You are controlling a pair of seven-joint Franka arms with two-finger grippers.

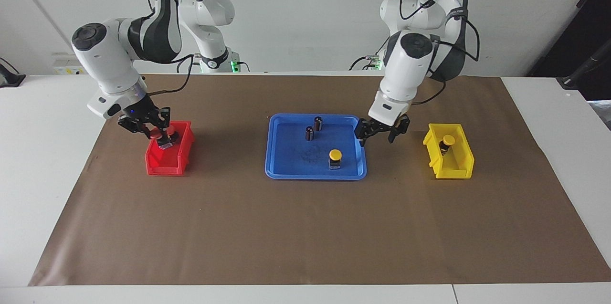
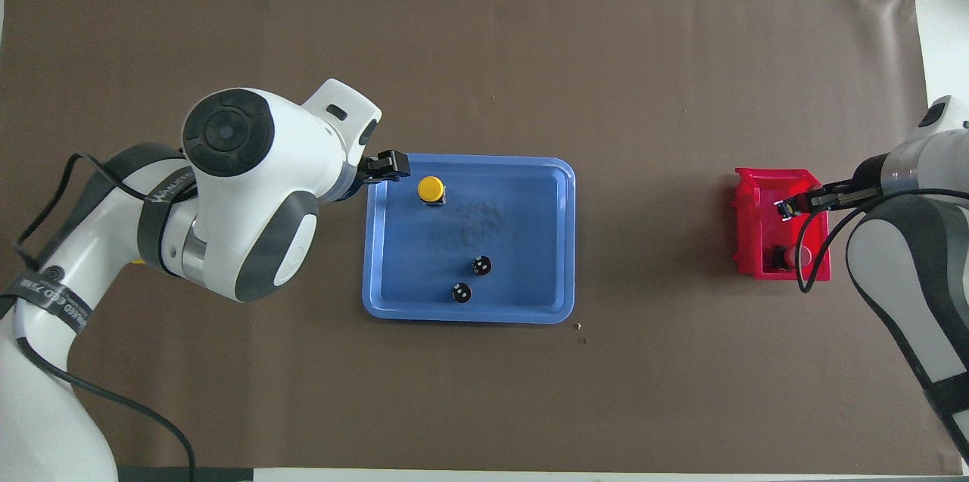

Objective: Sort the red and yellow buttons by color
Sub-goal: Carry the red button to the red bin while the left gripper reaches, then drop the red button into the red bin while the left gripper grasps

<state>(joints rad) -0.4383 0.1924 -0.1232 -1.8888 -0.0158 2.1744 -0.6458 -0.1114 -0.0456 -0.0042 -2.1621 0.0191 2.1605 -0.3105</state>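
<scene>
A yellow button (image 1: 335,155) stands on the blue tray (image 1: 315,176), also seen in the overhead view (image 2: 431,189). A second yellow button (image 1: 448,141) sits in the yellow bin (image 1: 451,168). My left gripper (image 1: 380,133) is open and empty, well above the tray's edge toward the yellow bin; it also shows in the overhead view (image 2: 387,166). My right gripper (image 1: 160,136) is well above the red bin (image 1: 164,163), shut on a red button (image 1: 156,136) held tilted. Another red button (image 2: 791,256) lies in the red bin (image 2: 749,240), nearer to the robots.
Two dark capless cylinders (image 1: 318,123) (image 1: 309,133) stand on the tray nearer to the robots than the yellow button. Brown paper (image 1: 305,227) covers the table. In the overhead view the left arm hides the yellow bin.
</scene>
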